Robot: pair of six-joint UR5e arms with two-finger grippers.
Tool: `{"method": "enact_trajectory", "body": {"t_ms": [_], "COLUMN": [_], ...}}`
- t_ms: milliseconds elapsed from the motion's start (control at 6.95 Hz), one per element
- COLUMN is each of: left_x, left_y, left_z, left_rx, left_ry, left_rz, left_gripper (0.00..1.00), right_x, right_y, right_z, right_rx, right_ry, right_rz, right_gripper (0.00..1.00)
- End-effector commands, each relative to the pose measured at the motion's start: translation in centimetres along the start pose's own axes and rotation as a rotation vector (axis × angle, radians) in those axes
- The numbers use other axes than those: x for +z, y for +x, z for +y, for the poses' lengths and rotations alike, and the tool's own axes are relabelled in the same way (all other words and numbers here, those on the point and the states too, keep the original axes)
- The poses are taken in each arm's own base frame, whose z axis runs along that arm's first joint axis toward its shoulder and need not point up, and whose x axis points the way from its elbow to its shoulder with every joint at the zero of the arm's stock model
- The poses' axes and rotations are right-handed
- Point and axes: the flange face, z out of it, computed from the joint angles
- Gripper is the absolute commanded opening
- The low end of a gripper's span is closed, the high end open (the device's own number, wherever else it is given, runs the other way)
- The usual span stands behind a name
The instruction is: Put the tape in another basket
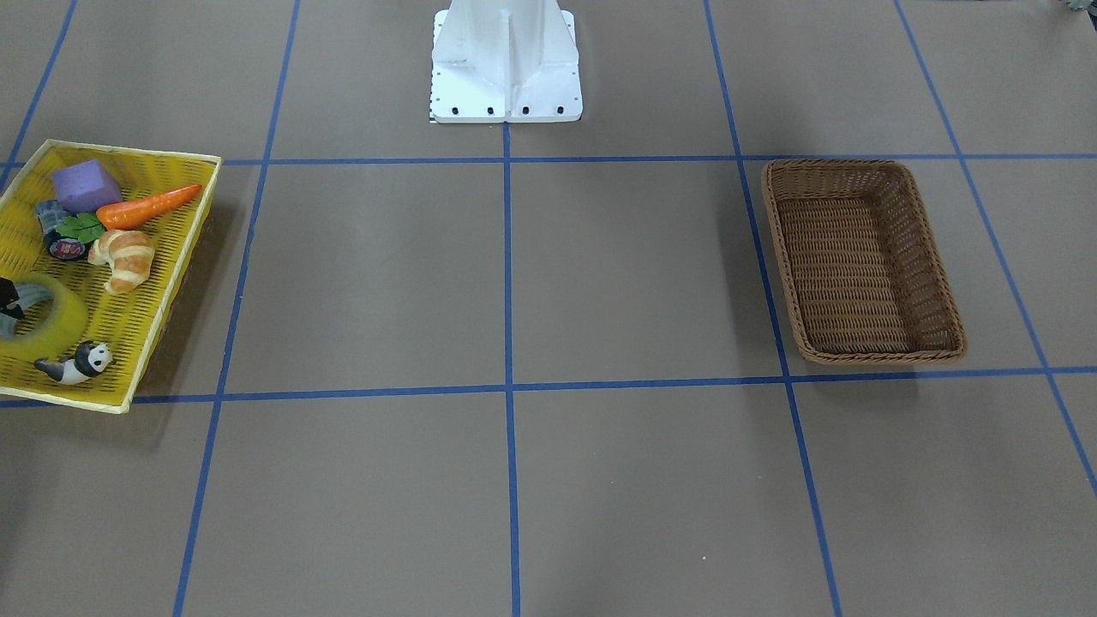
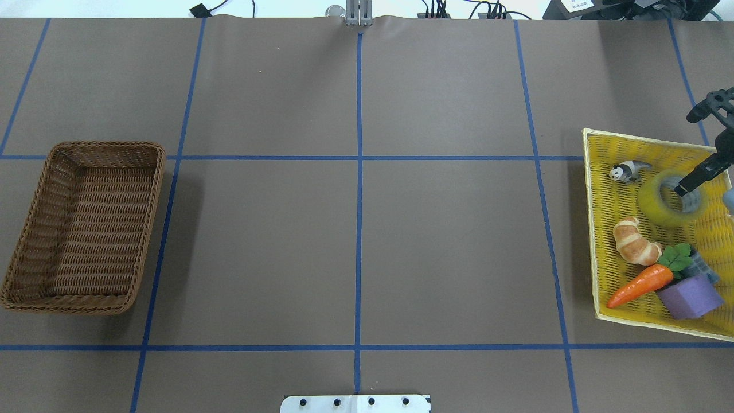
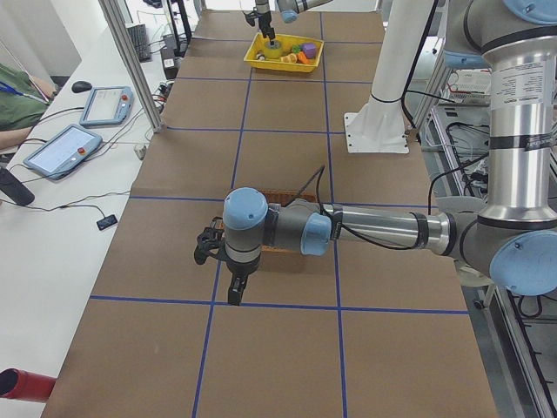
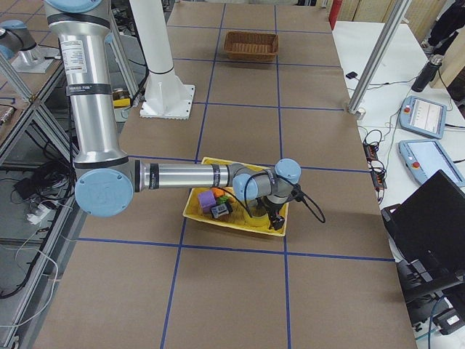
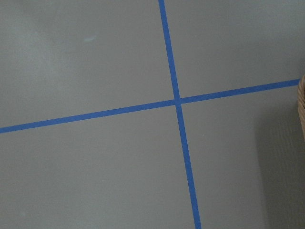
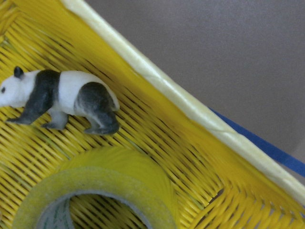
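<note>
A wide roll of translucent yellow tape [image 2: 659, 201] lies flat in a yellow mesh tray [image 2: 596, 229] at the table's right end. Beside it in the tray are a toy panda [image 2: 628, 170], a croissant [image 2: 633, 241], a carrot [image 2: 642, 284] and a purple block [image 2: 688, 295]. A small dark roll [image 2: 701, 268] is half hidden behind green leaves.

The right gripper [image 2: 688, 152] hangs over the tape, but the overhead view's edge cuts most of it off. One dark finger [image 2: 697, 176] reaches down into the roll's whitish core. The other finger shows well apart from it, so the jaws stand wide and grasp nothing. The wrist view shows no fingers, only the tape's rim and the panda.

The brown wicker basket [image 2: 155, 172] sits at the far left end, well apart from the tray. The left gripper [image 3: 222, 266] hovers just beside the basket and hides most of it in the side view. That is the only view showing it, so I cannot tell how its jaws stand.
</note>
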Motion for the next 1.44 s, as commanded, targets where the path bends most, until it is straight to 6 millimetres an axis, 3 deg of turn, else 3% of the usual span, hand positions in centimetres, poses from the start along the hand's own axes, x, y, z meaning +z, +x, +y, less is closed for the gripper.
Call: {"method": "enact_trajectory", "body": {"t_ms": [0,144,288,719,1151,1295], "left_x": [-0.1,-0.1,-0.1,-0.2,0.2,-0.6], "left_y": [0.1,0.1,0.1,0.2,0.9,1.6], "left_z": [-0.2,-0.3,-0.2,-0.4,-0.7,-1.3], "left_rx": [0.0,0.0,-0.001,0.0,0.019,0.057], "left_ry": [0.002,0.003,0.002,0.006,-0.002,0.042], "left_rz": [0.0,0.0,0.0,0.0,0.005,0.003], "left_gripper": [0.98,0.98,0.98,0.98,0.98,0.98], "right_x": [0.4,0.4,0.3,-1.2,-7.1,-9.1], "right_y": [-0.1,0.0,-0.1,-1.4,-4.7,-6.5], "right_z": [0.3,0.4,0.3,-0.5,0.4,-0.7], "right_rx": [-0.002,-0.021,-0.047,-0.07,-0.089,-0.119], "right_ry": [-0.007,-0.009,-0.003,0.029,0.165,0.205], "right_rz": [-0.002,0.002,0.001,-0.01,-0.238,-0.295], "right_gripper": [0.81,0.26,0.0,0.0,0.0,0.0]}}
